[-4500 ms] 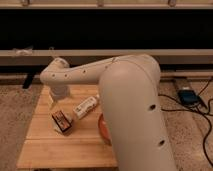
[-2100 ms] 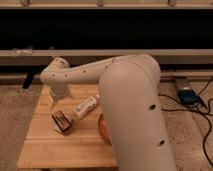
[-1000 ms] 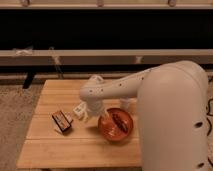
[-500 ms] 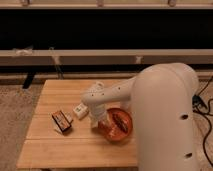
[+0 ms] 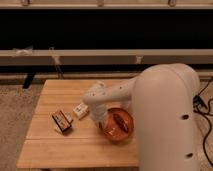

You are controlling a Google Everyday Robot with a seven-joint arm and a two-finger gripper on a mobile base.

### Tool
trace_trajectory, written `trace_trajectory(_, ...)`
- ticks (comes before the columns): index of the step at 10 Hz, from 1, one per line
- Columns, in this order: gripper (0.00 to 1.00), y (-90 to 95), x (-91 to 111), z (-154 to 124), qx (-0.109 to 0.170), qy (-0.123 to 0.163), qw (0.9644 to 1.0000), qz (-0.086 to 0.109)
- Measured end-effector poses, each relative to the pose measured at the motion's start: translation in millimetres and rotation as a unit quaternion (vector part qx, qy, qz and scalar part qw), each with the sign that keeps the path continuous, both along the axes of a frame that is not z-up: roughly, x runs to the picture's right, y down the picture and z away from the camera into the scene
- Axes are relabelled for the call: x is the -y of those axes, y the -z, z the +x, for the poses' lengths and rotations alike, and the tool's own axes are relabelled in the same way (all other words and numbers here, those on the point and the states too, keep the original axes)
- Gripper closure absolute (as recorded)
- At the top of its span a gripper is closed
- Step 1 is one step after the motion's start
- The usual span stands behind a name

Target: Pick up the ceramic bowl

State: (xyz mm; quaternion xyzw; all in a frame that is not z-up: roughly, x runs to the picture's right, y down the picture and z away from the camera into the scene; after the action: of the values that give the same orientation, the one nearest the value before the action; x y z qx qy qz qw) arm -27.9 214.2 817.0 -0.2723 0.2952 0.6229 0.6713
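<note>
The ceramic bowl (image 5: 118, 125) is round, glossy orange-brown, with a dark reddish streak inside. It sits on the wooden table (image 5: 60, 150) right of centre, about midway between the front and back edges. My gripper (image 5: 102, 124) is down at the bowl's left rim, at the end of the white arm (image 5: 115, 95) that reaches in from the right. The arm's wrist covers the gripper's tips and the bowl's left edge.
A small dark box (image 5: 61, 120) lies on the table left of the bowl. A white tube-shaped pack (image 5: 81, 110) lies between the box and the arm. My large white arm housing (image 5: 167, 120) fills the right side. Dark cables (image 5: 202, 107) lie on the floor at right.
The arm swung from the table's far left to the bowl. In the last half second the wrist lowered further onto the bowl's left rim.
</note>
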Motion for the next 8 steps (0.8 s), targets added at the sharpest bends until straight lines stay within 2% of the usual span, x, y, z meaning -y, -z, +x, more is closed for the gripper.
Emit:
trace_trajectory(1,0.99,5.4,4,-1,0.001,-0.001,1.0,0.003)
trace_trajectory(5,1.0,26.4,24,-9,0.021,-0.004,0.9996,0.017)
trace_trajectory(8,1.0,44.3,41,-21,0.035,0.006,0.9991,0.023)
